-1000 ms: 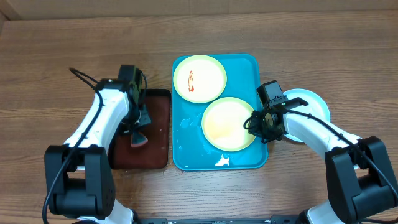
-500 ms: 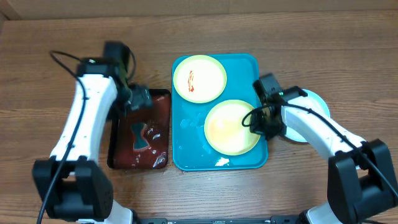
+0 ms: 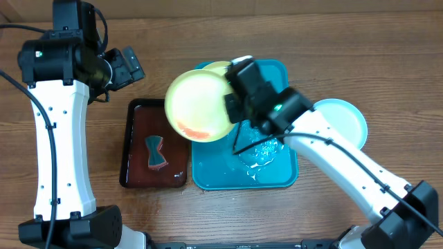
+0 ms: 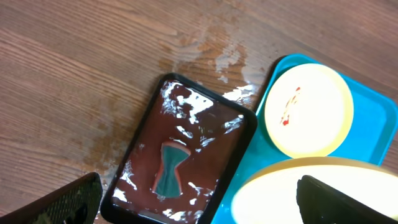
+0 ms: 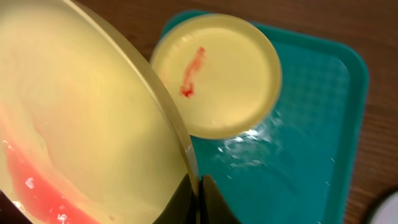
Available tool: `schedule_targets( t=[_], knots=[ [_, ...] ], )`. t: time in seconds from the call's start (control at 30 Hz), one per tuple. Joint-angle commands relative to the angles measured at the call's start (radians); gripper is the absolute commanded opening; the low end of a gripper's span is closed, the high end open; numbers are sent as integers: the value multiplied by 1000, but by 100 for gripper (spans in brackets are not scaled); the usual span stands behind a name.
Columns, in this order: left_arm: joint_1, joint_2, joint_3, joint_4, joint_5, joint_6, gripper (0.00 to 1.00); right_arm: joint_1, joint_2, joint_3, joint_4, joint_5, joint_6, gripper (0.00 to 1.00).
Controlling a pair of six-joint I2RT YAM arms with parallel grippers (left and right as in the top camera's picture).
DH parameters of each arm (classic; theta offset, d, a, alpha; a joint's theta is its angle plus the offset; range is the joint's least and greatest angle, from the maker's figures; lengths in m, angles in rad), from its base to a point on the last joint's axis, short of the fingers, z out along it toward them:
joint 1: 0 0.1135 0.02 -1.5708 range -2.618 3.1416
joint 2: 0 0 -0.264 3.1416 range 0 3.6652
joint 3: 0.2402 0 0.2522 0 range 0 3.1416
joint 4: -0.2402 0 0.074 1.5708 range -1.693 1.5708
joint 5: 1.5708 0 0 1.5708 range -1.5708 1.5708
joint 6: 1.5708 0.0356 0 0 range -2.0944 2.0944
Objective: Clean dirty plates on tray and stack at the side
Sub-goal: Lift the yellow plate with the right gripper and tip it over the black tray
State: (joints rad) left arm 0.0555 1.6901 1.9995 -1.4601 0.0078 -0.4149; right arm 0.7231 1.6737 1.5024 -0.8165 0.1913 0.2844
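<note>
partly, raised plate (image 3: 197, 105) hides second plate (image 5: 214, 74), sponge (image 3: 156, 152) aside

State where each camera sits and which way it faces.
Overhead: above the table, facing down; left arm, right arm show.
Left wrist: high, facing down at the brown tray; open fingers at bottom corners.
Right wrist: beside the held plate, facing the blue tray; fingers pinch the plate.
Shared: both wrist views show the streaked plate.

Overhead looks straight down; both wrist views hover nearer, sharing the tray (image 3: 213, 167).
</note>
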Motion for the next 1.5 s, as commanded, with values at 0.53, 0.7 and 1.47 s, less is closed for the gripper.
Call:
schedule_targets(
  t=[0.53,0.7,1.47],
  knots=[
    [5,-20,23,-31,8,11,100,418,156,19,121,815,108,4],
    [5,-20,23,-31,8,11,100,495,156,19,116,968,108,4],
    [4,-20,23,-32,8,11,100,552,155,19,116,1091,74,4]
  ],
)
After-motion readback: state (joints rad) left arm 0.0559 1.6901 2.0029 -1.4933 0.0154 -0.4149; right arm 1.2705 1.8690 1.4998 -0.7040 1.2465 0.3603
